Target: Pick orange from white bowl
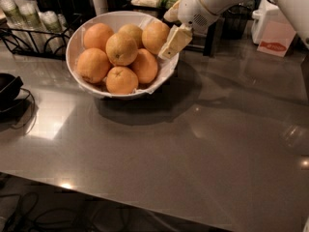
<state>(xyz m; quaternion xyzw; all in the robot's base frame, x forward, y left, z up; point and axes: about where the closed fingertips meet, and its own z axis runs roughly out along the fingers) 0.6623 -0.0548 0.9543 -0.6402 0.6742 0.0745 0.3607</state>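
Paler, yellowish orange [121,48], dimpled with a dark stem dot, sits atop the pile in the white bowl [72,50]. Gripper [175,39] hangs at the right rim, part open.

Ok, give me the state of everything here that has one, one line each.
orange, lying on top of the pile in the bowl, not picked.
white bowl, upright on the table, filled with fruit.
other fruits, piled in the bowl around the orange.
hand, at the bowl's right rim beside the pile, apart from the orange.
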